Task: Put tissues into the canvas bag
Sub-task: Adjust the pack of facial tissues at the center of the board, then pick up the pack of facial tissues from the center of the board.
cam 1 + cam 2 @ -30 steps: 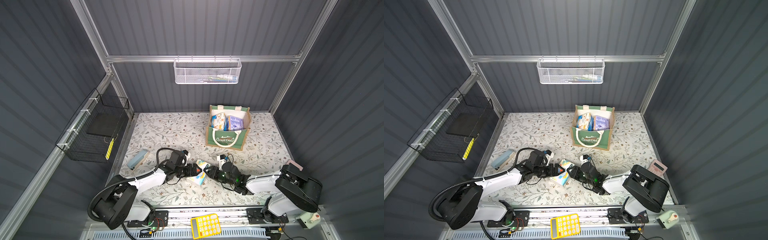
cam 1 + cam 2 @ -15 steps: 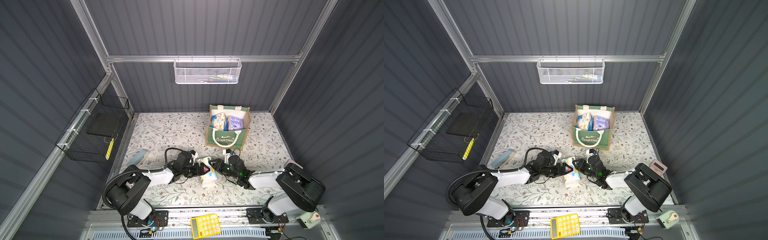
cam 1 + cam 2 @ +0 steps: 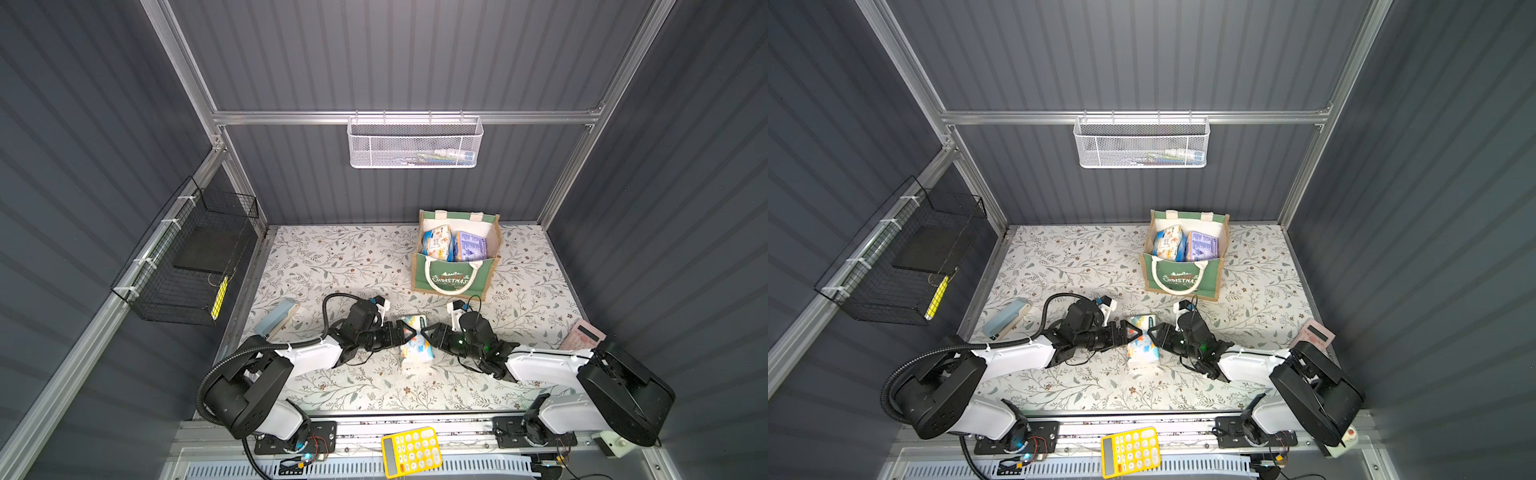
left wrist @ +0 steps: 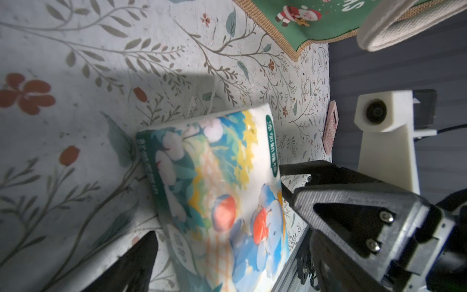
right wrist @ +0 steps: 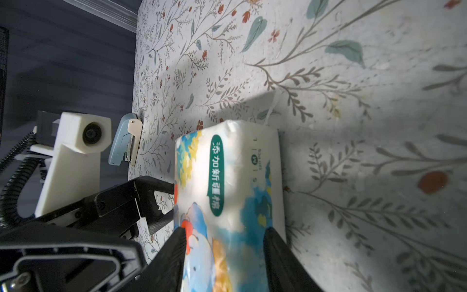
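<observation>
**Ana:** Where do things stand?

**Ben:** In both top views the floral desk (image 3: 332, 257) fills the middle of the frame. The canvas bag (image 3: 453, 279) stands upright right of centre, toward the back, with its mouth open. Two tissue packs (image 3: 436, 244) are already inside it, side by side.

**Ana:** And the hands?

**Ben:** They meet tip to tip at lower centre. The left hand (image 3: 409, 333) is spread wide and holds nothing, its tips just at one edge of the cartoon-printed tissue pack (image 3: 417, 352). That pack rests on the desk below the bag in the frame, well apart from it. The right hand (image 3: 424, 332) straddles the pack, roughly half open. In the right wrist view its fingers (image 5: 278, 257) lie along the pack's two long sides. Whether they press or only flank it, I cannot tell.

**Ana:** How should the pickup go, then?

**Ben:** My judgement is that one hand should own the grasp while the other backs clear, since the tips are crowded together. The wrap looks soft and slick, so close near the pack's middle rather than a corner, firmly enough to dent it a little. Carry it above the bag's rim, miss the rope handle (image 3: 1154, 272), and lower it onto the bare lining beside the two packs.
</observation>
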